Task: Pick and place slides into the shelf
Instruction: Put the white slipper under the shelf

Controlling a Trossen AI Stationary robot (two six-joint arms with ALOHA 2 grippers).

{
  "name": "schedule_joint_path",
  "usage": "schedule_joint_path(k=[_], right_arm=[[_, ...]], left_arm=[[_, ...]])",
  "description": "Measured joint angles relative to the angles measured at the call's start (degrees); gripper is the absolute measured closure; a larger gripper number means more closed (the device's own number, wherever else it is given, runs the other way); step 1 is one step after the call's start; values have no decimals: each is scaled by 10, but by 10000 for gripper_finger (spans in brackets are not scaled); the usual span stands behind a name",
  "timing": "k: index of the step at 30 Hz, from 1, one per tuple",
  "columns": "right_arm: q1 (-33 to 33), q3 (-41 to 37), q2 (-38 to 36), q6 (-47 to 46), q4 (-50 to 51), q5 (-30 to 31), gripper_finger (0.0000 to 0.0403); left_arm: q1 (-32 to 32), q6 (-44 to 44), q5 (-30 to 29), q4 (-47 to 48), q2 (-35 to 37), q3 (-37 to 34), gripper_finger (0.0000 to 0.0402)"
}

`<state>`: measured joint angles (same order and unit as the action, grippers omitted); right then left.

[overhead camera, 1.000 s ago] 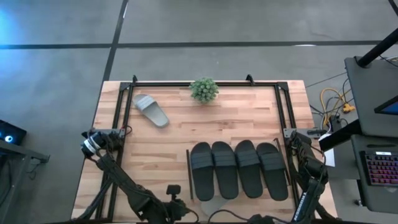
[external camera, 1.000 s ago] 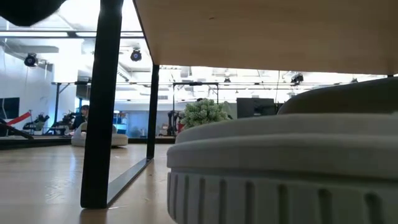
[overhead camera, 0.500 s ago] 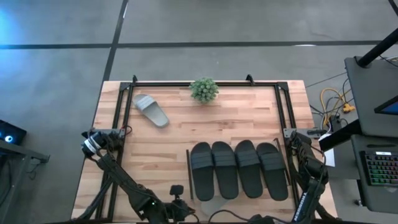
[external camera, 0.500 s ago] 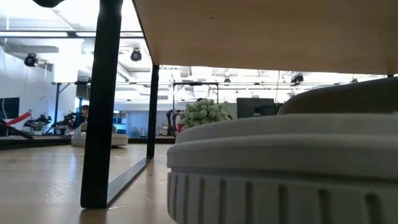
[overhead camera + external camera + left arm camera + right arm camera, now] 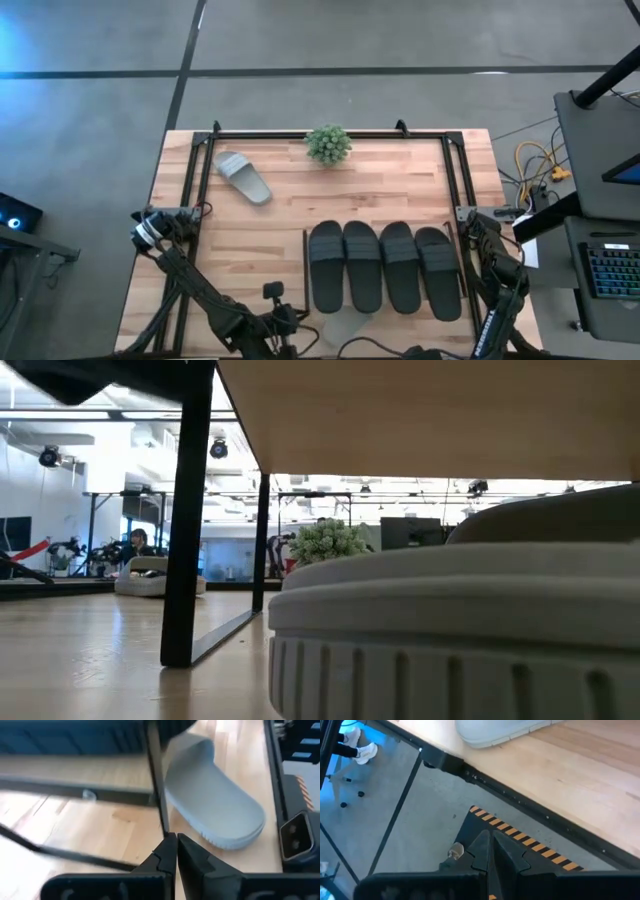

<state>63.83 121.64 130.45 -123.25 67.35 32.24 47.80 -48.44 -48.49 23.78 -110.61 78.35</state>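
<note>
Four black slides (image 5: 385,268) lie side by side on the shelf (image 5: 306,262), a low rack with a wood board (image 5: 430,410) on dark legs. One light grey slide (image 5: 345,326) lies on its sole under the shelf at the near edge and fills the low view (image 5: 450,630). The other grey slide (image 5: 243,177) rests on the table near the far left corner. My left gripper (image 5: 172,845) is shut at the upper part of the shelf's near left leg (image 5: 156,795), beside the grey slide (image 5: 215,800). My right gripper (image 5: 490,845) is shut, parked past the table's near edge. My left gripper's shut fingertips (image 5: 169,840) meet the upper part of the shelf's near left leg (image 5: 161,822), coming level from the table's near left side. The shelf stands on the table with the black slides on it.
A small green plant (image 5: 328,144) stands at the far edge. A black tube frame (image 5: 330,133) runs round the table top. Bare wood lies between the far grey slide and the shelf. The right arm (image 5: 495,270) waits at the near right corner.
The shelf with its four black slides has slid a little toward the table's far edge; in the low view its leg has shifted right. My left gripper has moved with it toward the shelf. The grey slide under the shelf has stayed where it was.
</note>
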Motion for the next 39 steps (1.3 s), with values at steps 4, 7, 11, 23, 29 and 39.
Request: schedule_joint_path(k=[4, 7, 11, 23, 29, 39], right_arm=[[18, 0, 0, -22, 1, 1, 390], [36, 0, 0, -49, 7, -7, 390], [43, -3, 0, -52, 38, -44, 390], [-32, -129, 1, 123, -87, -51, 390], [-45, -178, 2, 144, -104, 40, 390], [-68, -229, 2, 229, -217, 54, 390]], left_arm=[[16, -5, 1, 12, 3, 0, 401], [34, -6, 2, 12, 17, 3, 402], [49, -8, 2, 8, 36, 3, 401], [57, -8, 45, 7, 36, 3, 402], [63, -7, 45, 8, 36, 3, 402], [64, -7, 65, 28, 36, -2, 402]])
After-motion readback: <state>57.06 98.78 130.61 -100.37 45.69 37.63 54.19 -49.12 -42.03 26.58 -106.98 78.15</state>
